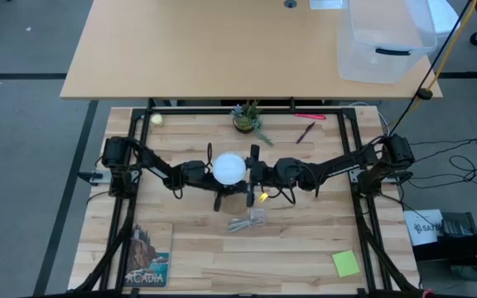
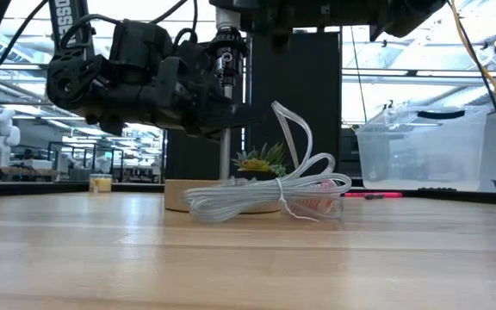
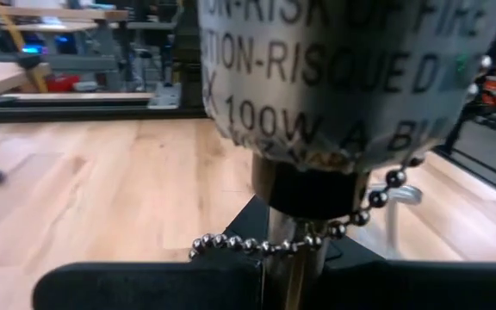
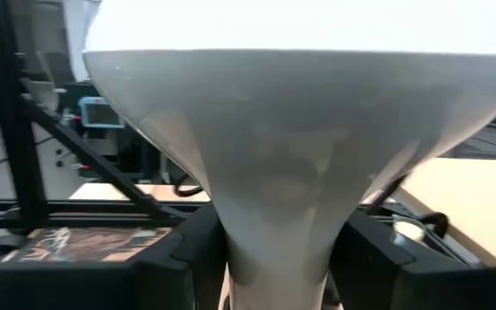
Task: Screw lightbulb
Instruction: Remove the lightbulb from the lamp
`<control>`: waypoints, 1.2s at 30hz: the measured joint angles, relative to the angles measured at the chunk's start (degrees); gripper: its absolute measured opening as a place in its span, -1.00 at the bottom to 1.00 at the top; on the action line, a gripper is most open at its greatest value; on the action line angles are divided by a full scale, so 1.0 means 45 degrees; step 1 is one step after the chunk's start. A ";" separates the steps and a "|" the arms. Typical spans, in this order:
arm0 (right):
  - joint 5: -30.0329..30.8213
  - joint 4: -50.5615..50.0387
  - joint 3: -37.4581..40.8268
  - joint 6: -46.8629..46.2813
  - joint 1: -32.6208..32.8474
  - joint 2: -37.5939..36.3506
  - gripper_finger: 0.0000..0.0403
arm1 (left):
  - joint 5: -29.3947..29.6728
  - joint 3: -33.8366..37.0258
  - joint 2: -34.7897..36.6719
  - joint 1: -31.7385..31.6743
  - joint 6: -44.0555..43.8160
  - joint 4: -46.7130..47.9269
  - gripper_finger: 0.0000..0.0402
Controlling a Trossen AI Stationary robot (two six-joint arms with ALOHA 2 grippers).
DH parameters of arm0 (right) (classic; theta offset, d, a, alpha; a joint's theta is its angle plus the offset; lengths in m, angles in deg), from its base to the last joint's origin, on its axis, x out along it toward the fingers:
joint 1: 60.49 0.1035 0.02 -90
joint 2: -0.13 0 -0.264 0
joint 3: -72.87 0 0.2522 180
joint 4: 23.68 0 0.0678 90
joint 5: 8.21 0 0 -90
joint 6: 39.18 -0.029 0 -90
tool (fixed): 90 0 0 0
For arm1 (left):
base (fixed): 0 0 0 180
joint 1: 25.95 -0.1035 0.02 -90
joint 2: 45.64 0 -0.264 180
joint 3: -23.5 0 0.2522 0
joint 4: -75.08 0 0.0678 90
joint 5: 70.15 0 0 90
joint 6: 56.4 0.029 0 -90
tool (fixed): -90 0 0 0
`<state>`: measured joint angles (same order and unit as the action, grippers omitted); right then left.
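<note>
The lightbulb [image 1: 228, 168] stands upright at the table's middle, its white globe [image 4: 300, 26] narrowing to a pale cone. Under it is a lamp socket with a printed label [image 3: 343, 77] and a ball chain [image 3: 257, 245]. The socket sits on a silver stem over a round wooden base [image 2: 179, 196]. My left gripper [image 3: 282, 280] reaches in from the table's left and is shut on the stem. My right gripper [image 4: 278, 263] reaches in from the right, higher up, with its fingers around the bulb's cone. The bulb's screw base is hidden. My left gripper pinches the silver stem [image 3: 281, 250] just below the socket between its two fingers. It comes in about level from the table's left, with the fingers across the stem. The lamp stands upright on its wooden base. My right gripper has the bulb's cone [image 4: 274, 215], below the globe, between its two fingers [image 4: 198, 254], which lie against both sides of it. The fingers come level from the table's right. The bulb stands upright over the socket.
A coiled white cord [image 2: 265, 194] lies just in front of the lamp base. A potted plant [image 1: 247, 118], two pens [image 1: 307, 124] and a small jar [image 1: 156, 119] lie toward the far edge. A book [image 1: 149, 258] and a green note [image 1: 346, 263] lie near the front.
</note>
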<state>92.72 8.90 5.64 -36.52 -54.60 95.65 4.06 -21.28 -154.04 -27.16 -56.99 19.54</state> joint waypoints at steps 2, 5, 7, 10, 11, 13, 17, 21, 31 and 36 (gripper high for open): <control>-0.0392 0.0007 0.0000 0.0032 0.0003 0.0000 -0.18 | -0.0321 0.0000 0.0000 0.0020 -0.0019 0.0008 -0.89; -0.0802 0.0007 0.0000 0.0205 -0.0002 0.0000 -0.18 | -0.0625 -0.0004 0.0000 0.0025 -0.0017 0.0076 -0.89; -0.1064 0.0008 0.0000 0.0316 -0.0002 0.0000 -0.20 | -0.0872 -0.0005 0.0000 0.0024 -0.0019 0.0091 -0.89; -0.1784 0.0020 0.0000 0.0355 -0.0089 0.0000 -0.20 | -0.1250 -0.0005 0.0000 0.0034 -0.0010 0.0102 -0.89; -0.1891 0.0021 0.0000 0.0368 -0.0090 0.0000 -0.20 | -0.1407 -0.0010 0.0000 0.0027 0.0019 0.0102 -0.89; -0.2333 0.0024 0.0000 0.0411 -0.0139 0.0000 -0.19 | -0.1798 -0.0010 0.0000 0.0025 0.0017 0.0102 -0.89; -0.3601 0.0031 0.0000 0.0623 -0.0257 0.0000 -0.18 | -0.2437 -0.0010 -0.0005 0.0049 0.0063 0.0102 -0.89; -0.5350 0.0032 0.0000 0.1206 -0.0509 0.0000 -0.18 | -0.3110 -0.0017 -0.0005 0.0049 0.0172 0.0102 -0.89; -0.6799 0.0148 -0.0010 0.1224 -0.1075 0.0000 -0.17 | -0.3306 -0.0023 -0.0015 0.0034 0.0201 0.0097 -0.89; -0.6790 0.0317 0.0005 0.0653 -0.1070 0.0000 -0.08 | -0.2876 0.0007 0.0000 0.0039 0.0206 0.0095 -0.89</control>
<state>62.17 10.33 5.66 -33.59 -59.41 95.65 -8.89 -21.25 -154.04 -26.99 -56.06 19.97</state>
